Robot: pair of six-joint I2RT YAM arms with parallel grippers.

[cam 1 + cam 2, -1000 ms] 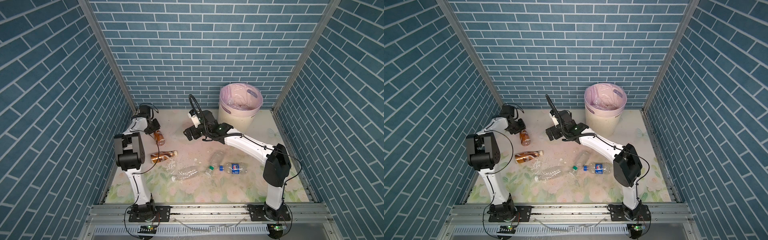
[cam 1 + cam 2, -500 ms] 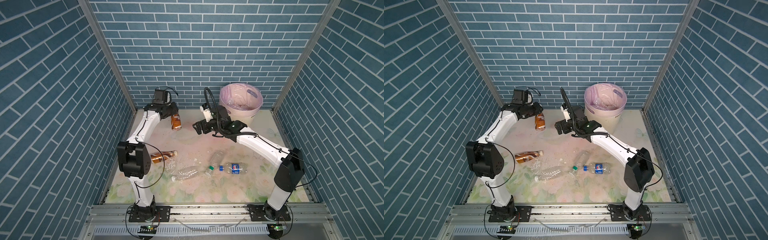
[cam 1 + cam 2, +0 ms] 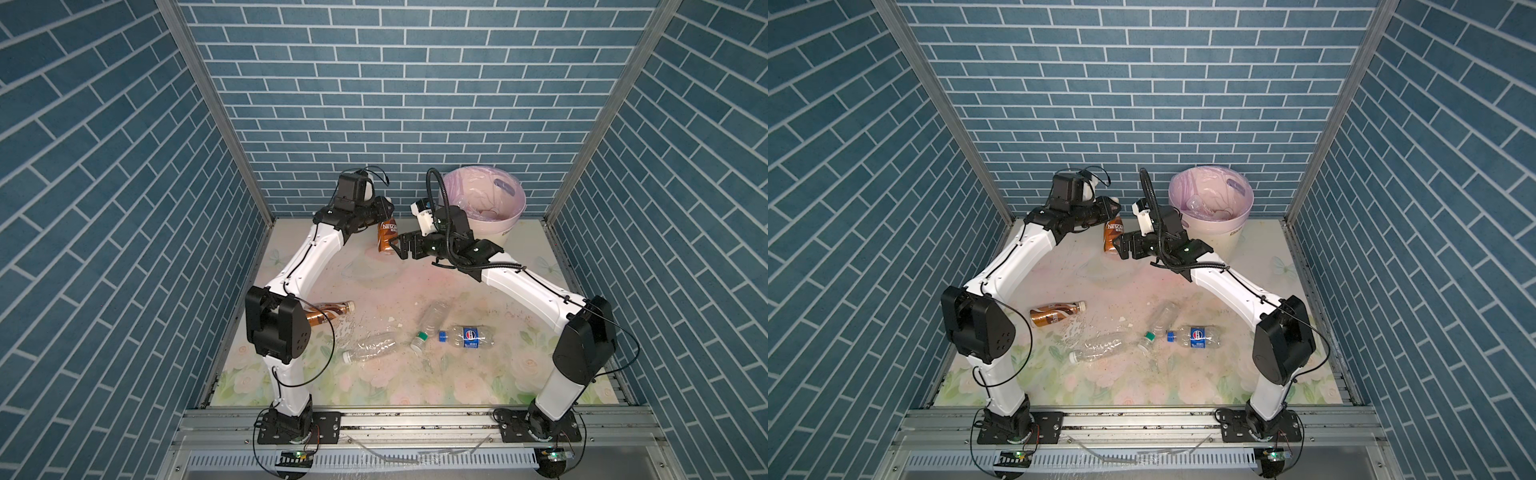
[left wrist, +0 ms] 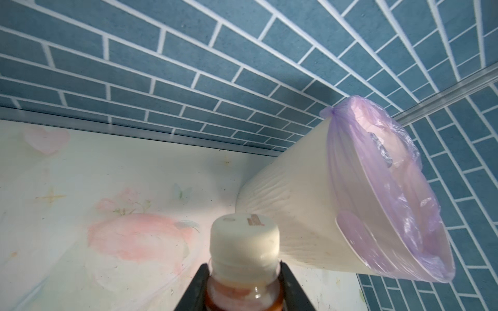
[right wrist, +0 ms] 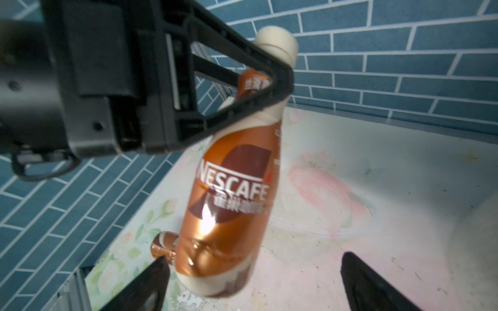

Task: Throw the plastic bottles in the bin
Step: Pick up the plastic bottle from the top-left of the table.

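While the left pincer (image 3: 383,211) is clamped on the neck of the brown bottle (image 3: 386,237), bottle hangs cap-up off the desk (image 3: 374,282), directly below that pincer. Jaws of the right pincer (image 3: 398,248) are wide apart, bottle base just in front of it. The bin (image 3: 512,222) stands just behind right pincer.

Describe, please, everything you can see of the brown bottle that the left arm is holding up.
The brown bottle is plastic, with a glossy copper-brown NESCAFE wrapper, cream cap and cream base, creased low down. It hangs cap up, slightly tilted, above the table and short of the bin. The left tool is shut on its neck; the open right tool flanks its base without gripping.
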